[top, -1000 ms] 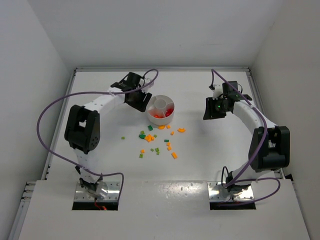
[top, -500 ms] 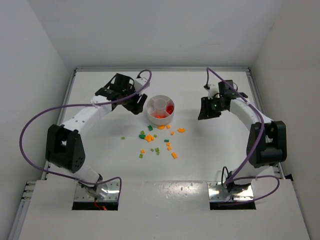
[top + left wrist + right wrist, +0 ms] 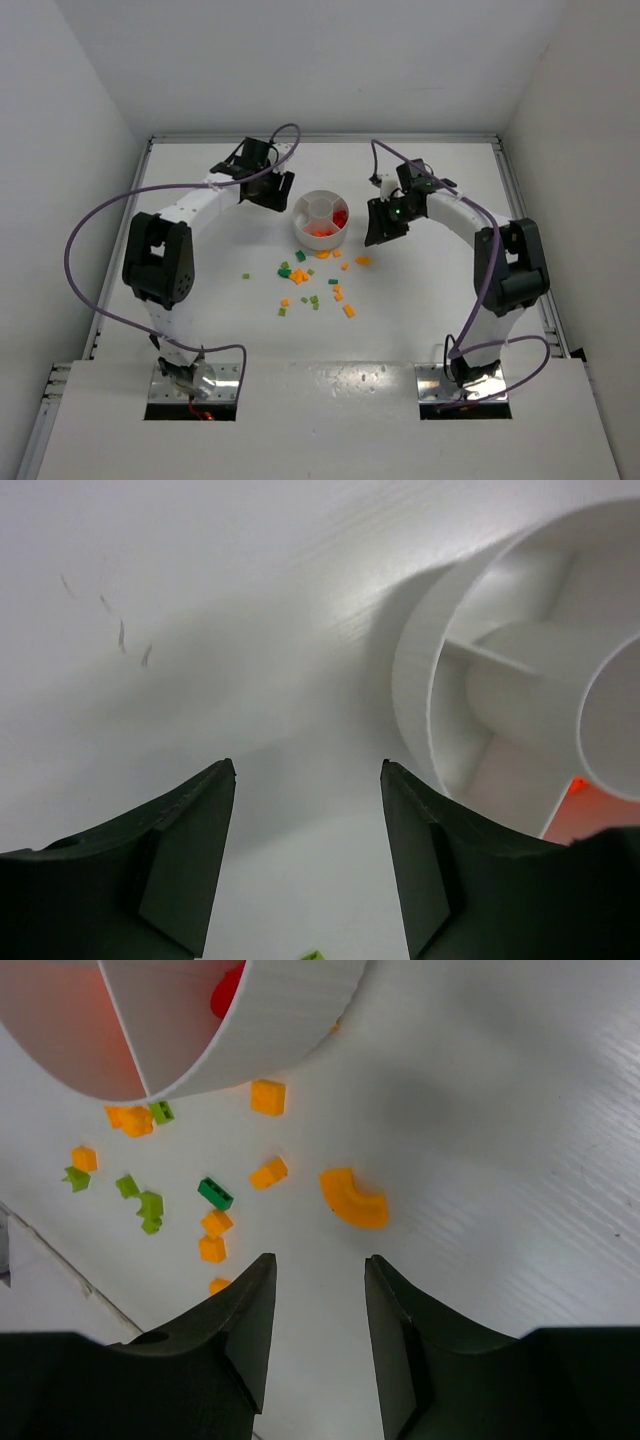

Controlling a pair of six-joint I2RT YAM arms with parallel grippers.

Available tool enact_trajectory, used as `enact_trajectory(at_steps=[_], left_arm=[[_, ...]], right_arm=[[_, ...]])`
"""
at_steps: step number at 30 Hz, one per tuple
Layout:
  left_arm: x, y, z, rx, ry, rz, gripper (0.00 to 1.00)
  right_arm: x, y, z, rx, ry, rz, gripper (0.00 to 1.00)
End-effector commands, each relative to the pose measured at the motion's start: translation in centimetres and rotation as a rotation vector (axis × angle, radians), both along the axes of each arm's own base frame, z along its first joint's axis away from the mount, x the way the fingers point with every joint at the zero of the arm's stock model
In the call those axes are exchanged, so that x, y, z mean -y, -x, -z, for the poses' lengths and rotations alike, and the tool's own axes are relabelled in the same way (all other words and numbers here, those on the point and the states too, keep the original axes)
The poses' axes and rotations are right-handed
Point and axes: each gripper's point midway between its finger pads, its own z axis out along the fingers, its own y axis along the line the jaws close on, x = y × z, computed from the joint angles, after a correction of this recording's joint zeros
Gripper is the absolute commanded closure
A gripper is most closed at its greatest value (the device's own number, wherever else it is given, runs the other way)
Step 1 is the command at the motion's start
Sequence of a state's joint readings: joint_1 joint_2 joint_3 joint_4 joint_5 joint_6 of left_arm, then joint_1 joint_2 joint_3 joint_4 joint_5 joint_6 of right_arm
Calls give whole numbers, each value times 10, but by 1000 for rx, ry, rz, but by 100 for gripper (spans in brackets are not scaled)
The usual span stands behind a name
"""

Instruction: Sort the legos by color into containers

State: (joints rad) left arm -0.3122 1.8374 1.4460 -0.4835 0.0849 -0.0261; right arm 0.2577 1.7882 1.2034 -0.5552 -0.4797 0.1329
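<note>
White bench (image 3: pixel 420 320): most legos (image 3: pixel 348 311) lie scattered beside the dish (image 3: pixel 296 222), with some red and orange inside. Both empty and parted: left claw (image 3: pixel 307 772) by the rim, right claw (image 3: pixel 320 1265) over a curved orange brick (image 3: pixel 352 1200).

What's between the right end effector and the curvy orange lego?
Nothing. The right wrist view shows only bare white table between the right end effector and the curved orange lego.
</note>
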Motion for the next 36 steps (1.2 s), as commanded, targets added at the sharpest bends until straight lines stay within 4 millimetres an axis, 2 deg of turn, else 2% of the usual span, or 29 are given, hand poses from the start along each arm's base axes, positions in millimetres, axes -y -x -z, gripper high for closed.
enact_trajectory(at_steps=[1,3,5,9,11,12,13,15,17,18,19,21,25,29,32,33,34,36], left_arm=[[15,-31,-33,92,95,-20,34],[19,-36,-26,75,105,-20,34],[24,-45,-30,89,125,-19,34],[30,-57,-26,75,162,-15,34],[35,-61,-25,73,177,-1,34],[37,-60,-18,53,184,-2,34],[38,-63,-23,64,188,-2,34],[38,-65,-14,50,183,-3,34],[39,-68,-18,60,186,-2,34],[39,-68,-12,48,183,-3,34],[40,-70,-10,48,183,-3,34],[42,-72,-9,46,189,3,34],[44,-71,-7,34,194,10,34],[43,-61,5,-1,191,14,34],[44,-51,5,-11,196,52,37],[45,-50,-1,1,199,69,37],[43,-44,9,-23,192,67,37],[41,-39,3,-12,188,75,38]], right_arm=[[-18,-15,-7,24,-20,-6,59],[-19,-18,-5,15,-20,1,59],[-23,-15,0,3,-17,-11,59],[-31,-14,9,-21,-13,-22,59],[-33,-17,8,-14,-19,-14,59],[-36,-25,4,2,-28,-7,59],[-37,-29,0,15,-33,-7,59],[-42,-31,4,3,-33,-8,59],[-45,-38,-1,19,-38,-8,59],[-45,-37,5,0,-36,1,59],[-46,-41,1,11,-40,1,59],[-47,-42,9,-11,-36,8,59],[-48,-48,8,-2,-39,8,59],[-52,-48,9,-5,-33,10,59],[-51,-49,10,-2,-26,14,59],[-47,-52,6,8,-29,23,59],[-47,-52,6,8,-29,24,59],[-47,-52,6,8,-29,24,59]])
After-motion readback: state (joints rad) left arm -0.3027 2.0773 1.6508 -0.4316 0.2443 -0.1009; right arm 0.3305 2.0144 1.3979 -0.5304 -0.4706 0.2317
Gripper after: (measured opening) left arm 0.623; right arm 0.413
